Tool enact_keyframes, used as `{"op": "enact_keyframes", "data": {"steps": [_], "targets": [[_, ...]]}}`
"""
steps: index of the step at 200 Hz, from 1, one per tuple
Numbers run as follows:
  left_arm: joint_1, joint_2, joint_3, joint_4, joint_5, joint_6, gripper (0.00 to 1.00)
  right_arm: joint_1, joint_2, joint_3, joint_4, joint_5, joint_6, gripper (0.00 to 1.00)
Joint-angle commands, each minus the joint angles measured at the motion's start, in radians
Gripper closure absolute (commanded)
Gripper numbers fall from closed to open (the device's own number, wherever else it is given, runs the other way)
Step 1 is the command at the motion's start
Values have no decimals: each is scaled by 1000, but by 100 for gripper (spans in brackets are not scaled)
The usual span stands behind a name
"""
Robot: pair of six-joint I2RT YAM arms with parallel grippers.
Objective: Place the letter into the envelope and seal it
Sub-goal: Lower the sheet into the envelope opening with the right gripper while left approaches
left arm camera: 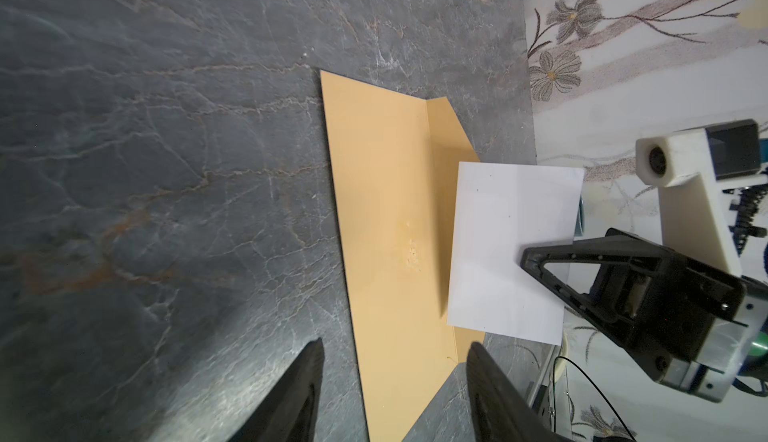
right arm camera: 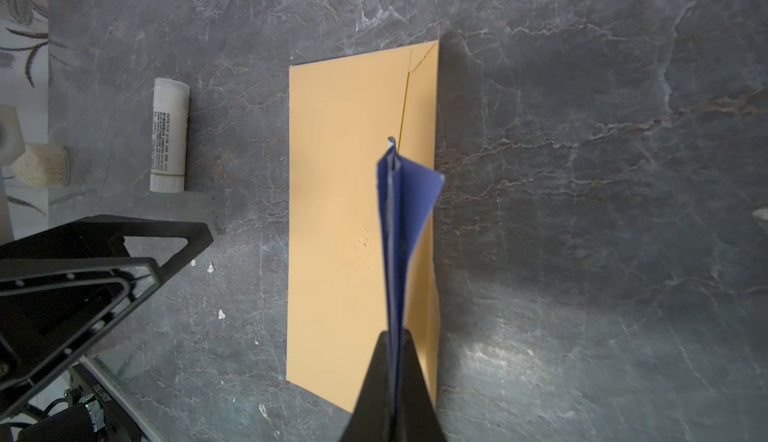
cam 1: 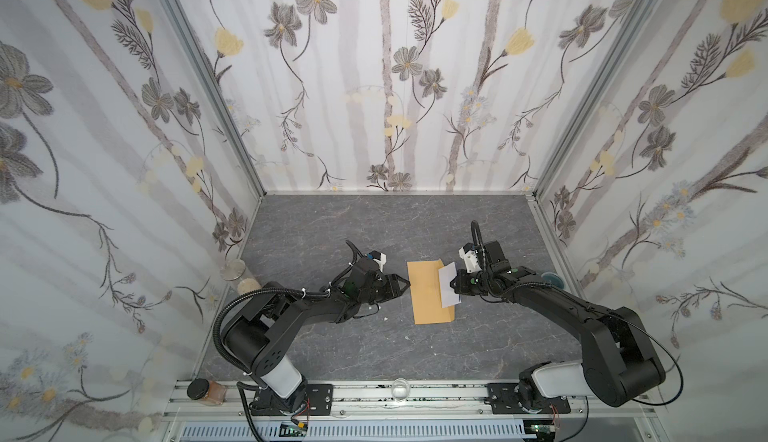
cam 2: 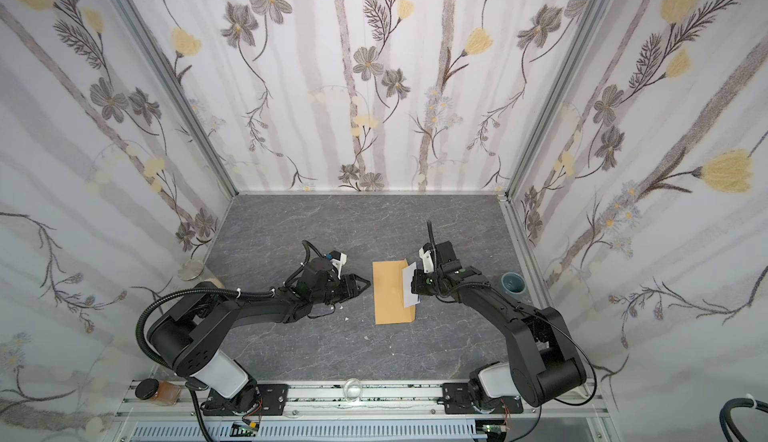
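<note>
Fingers [left arm camera: 486,386] of the left gripper [cam 1: 405,283] stand apart and empty at the left long edge of the envelope [cam 1: 428,294]. The right gripper [cam 1: 454,284] is clamped on the letter [cam 1: 449,288], which tilts over the envelope's flap edge. The envelope lies flat mid-table [cam 1: 374,357], with open surface on its near and far sides.

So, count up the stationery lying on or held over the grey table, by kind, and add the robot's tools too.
envelope: 1
letter: 1
glue stick: 1
tools: 2, the left tool and the right tool
Total: 5
</note>
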Motion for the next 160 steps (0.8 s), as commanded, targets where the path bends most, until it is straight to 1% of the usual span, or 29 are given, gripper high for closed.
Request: {"op": "enact_keyframes", "data": {"steps": [1,27,32,76,160], "targets": [[-4,39,22,76,21,-18,44,0,22,37,-25,26,-21,100],[-8,78,31,97,35,-25,45,2,26,69,-65,28,-31,100],[-9,84,33,101,37,-26,45,2,57,76,-73,33,-32,100],[-10,127,48,126,49,-36,46,4,102,125,-129,37,-47,100],[-16,197,69,171,82,-59,46,6,179,150,-152,51,-56,100]]}}
